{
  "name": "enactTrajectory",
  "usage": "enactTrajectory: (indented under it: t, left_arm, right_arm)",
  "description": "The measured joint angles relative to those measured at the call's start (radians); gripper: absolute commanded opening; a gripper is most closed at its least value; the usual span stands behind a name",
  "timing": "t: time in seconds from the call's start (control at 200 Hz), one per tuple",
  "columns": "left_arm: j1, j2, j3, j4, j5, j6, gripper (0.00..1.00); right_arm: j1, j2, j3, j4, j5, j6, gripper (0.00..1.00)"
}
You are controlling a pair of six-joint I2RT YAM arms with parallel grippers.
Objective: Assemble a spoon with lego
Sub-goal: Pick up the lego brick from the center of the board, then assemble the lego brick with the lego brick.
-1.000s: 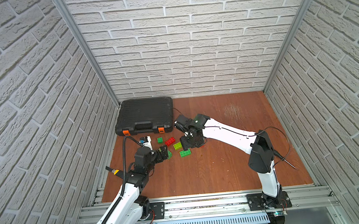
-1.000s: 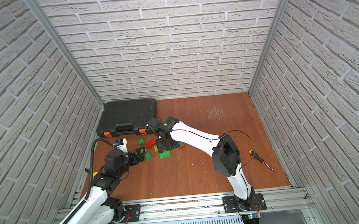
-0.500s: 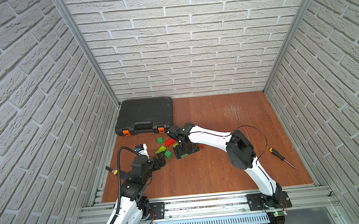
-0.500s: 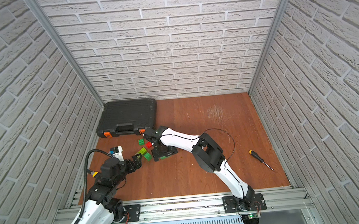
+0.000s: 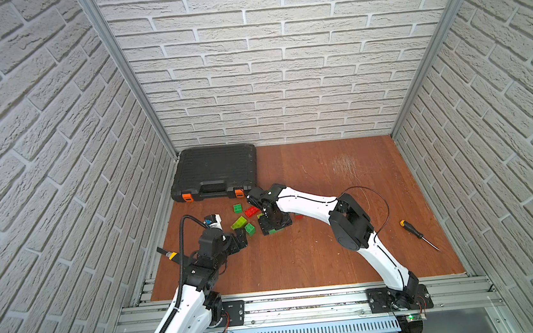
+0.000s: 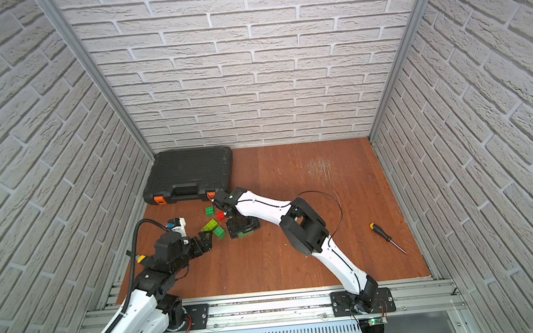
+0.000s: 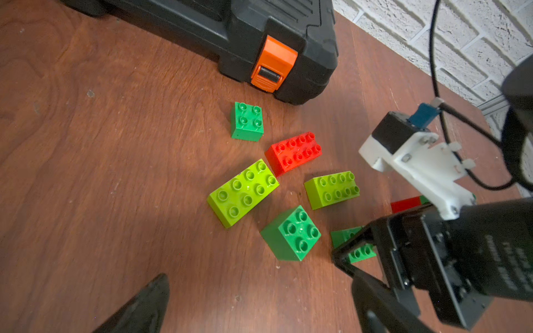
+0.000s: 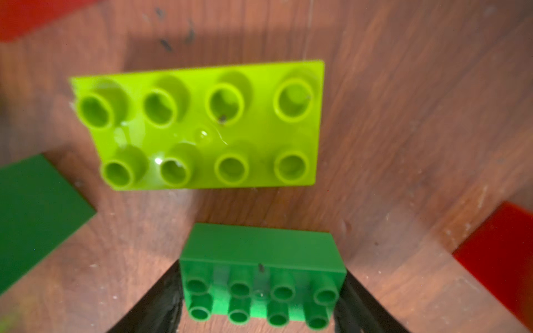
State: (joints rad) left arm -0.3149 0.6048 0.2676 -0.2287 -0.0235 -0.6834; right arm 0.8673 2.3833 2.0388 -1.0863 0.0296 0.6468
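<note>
The right arm is folding in and dropping lower than before, and its end effector [image 5: 273,224] is squeezing a green brick [image 8: 262,250] by its ends, likely keeping the bumps free for stacking. The left end effector [image 5: 241,239] is waiting wide and empty. The lego [image 7: 242,193] is lying loose on the surface [image 5: 300,257] by the case [image 5: 215,169], apart from a red and a green brick already joined.

Unjoined, studs up: a green square [image 7: 247,121], red oblong [image 7: 294,151], two lime oblongs [image 7: 243,193], nearer green square [image 7: 291,233]. My right jaws pinch a dark green oblong [image 8: 261,248] by its ends.
</note>
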Motion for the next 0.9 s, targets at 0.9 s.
enactTrajectory:
  t: [0.9]
  left_arm:
    - [-0.19, 0.416, 0.093, 0.38, 0.039, 0.137, 0.98]
  right_arm:
    - [-0.208, -0.515, -0.223, -0.025, 0.013, 0.04, 0.54]
